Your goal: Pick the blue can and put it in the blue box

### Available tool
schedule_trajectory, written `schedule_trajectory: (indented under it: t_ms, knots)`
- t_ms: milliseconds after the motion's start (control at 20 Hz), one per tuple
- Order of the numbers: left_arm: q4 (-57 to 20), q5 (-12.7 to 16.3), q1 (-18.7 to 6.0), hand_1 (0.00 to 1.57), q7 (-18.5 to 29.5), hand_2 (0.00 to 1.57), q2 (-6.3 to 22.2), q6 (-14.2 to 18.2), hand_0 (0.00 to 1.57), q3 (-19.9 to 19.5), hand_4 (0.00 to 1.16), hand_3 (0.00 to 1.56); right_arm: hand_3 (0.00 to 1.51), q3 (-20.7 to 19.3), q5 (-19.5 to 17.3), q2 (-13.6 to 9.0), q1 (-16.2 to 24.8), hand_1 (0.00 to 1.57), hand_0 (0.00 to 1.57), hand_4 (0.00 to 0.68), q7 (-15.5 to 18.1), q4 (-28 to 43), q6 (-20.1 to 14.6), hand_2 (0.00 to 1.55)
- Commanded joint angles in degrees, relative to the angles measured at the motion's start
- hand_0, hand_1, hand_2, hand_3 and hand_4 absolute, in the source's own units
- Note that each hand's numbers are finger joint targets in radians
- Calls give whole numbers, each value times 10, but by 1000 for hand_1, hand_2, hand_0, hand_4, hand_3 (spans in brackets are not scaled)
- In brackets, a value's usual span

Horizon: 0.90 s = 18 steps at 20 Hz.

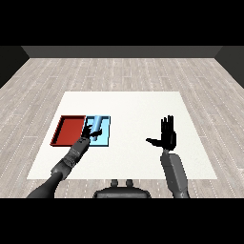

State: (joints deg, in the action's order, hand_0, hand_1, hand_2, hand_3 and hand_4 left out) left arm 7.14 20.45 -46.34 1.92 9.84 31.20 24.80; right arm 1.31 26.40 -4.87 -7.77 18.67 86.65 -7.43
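The blue can [96, 124] lay over the blue tray [105, 139], with the left hand [86, 138] curled round its near end; placing was nearly done, and letting go seemingly came next. The right hand [167, 138] stood open above the white counter [133, 109]. Grey plank floor [124, 71] surrounded it.

Two grey forearms, rounded and segmented, darken toward the elbows. Each ends in a black hand with slim fingers and a thumb: the left hand [88, 136] looks small and dark, the right hand [167, 137] broader, its palm plainly black.
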Motion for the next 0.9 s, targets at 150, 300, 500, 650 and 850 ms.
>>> schedule_trajectory:
  t_ms: [150,300,500,650,850]
  knots:
    - [-56,2,-4,0,3,0,-10,-50,0,-29,0,0,0,6,-18,13,15,0,0,0,23,-13,0,0]
    - [-70,-21,-41,0,-34,0,-8,-39,0,-17,0,0,0,5,-18,18,-2,0,0,0,23,-15,0,0]
    - [-65,-29,-34,0,-13,0,9,-28,0,-23,0,0,0,10,-13,24,32,0,0,0,20,24,4,0]
    - [-25,5,-19,0,74,0,-2,17,0,-60,0,0,0,9,-14,18,10,0,0,0,3,24,-1,0]
    - [20,19,-29,0,170,0,34,-24,0,-84,0,0,0,15,-24,5,7,0,0,0,24,-14,35,0]
